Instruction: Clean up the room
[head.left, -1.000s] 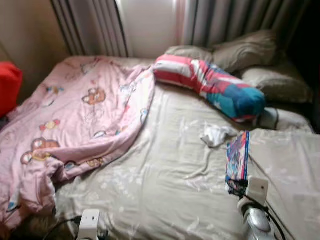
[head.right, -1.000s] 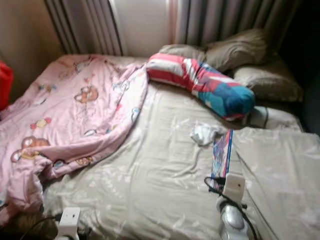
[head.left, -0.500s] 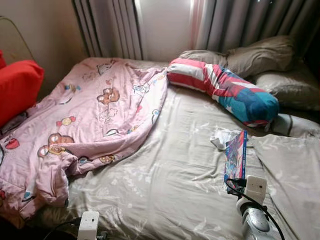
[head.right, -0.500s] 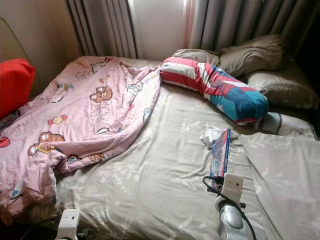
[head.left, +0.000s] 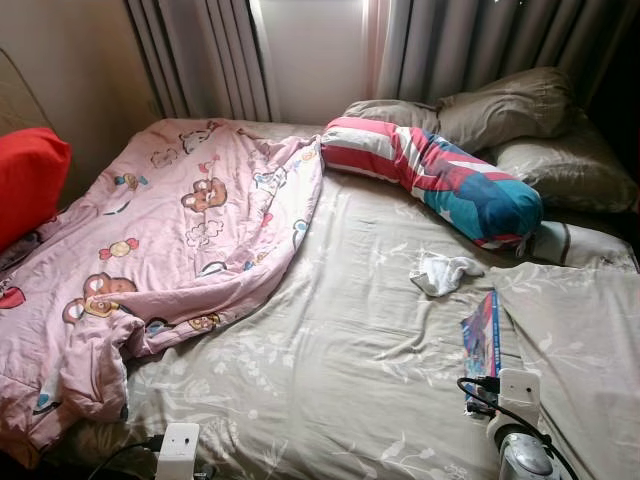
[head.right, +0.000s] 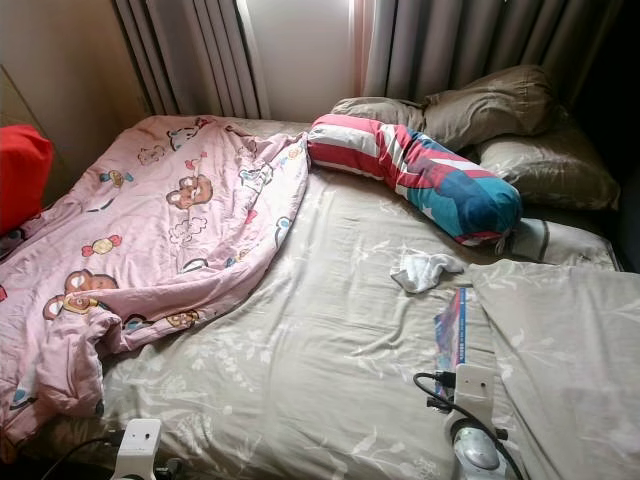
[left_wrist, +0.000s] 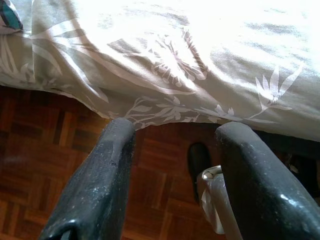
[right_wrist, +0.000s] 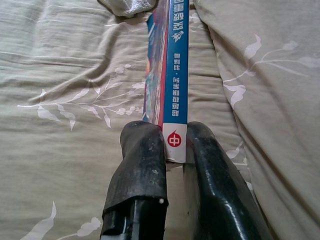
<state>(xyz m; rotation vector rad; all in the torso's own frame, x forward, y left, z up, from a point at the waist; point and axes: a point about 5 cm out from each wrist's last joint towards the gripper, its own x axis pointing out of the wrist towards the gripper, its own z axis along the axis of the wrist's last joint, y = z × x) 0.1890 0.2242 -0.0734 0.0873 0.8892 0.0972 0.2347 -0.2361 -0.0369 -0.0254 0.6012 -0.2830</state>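
— Starting with the biggest thing: what does the bed (head.left: 330, 370) carry?
— A leaf-printed beige sheet, and over the robot's left half a crumpled pink blanket (head.left: 170, 250) with cartoon bears and candies. A red cushion (head.left: 28, 180) sits past its left edge.

— And at the head?
— Grey curtains (head.left: 470, 45) behind, then beige pillows (head.left: 520, 100), with a long striped bolster (head.left: 440, 175) in pink, white, teal and blue lying slantwise in front of them. A folded beige cover (head.left: 580, 340) lies on the right side.

— Anything small in the way?
— A crumpled white cloth (head.left: 443, 272) lies on the sheet between the bolster and the book, apart from both.

— Where is the book?
— The book (right_wrist: 170, 70) stands on edge over the sheet, just beside the folded cover. The right tool (right_wrist: 175, 145) has its two black fingers clamped on the lower end of its spine.

— Any writing?
— The blue spine carries a column of white Chinese characters I cannot read, and a red round emblem on white at its end.

— The left tool?
— The left tool (left_wrist: 172, 165) hangs spread and holding nothing at the bed's edge, over parquet floor (left_wrist: 45, 145).
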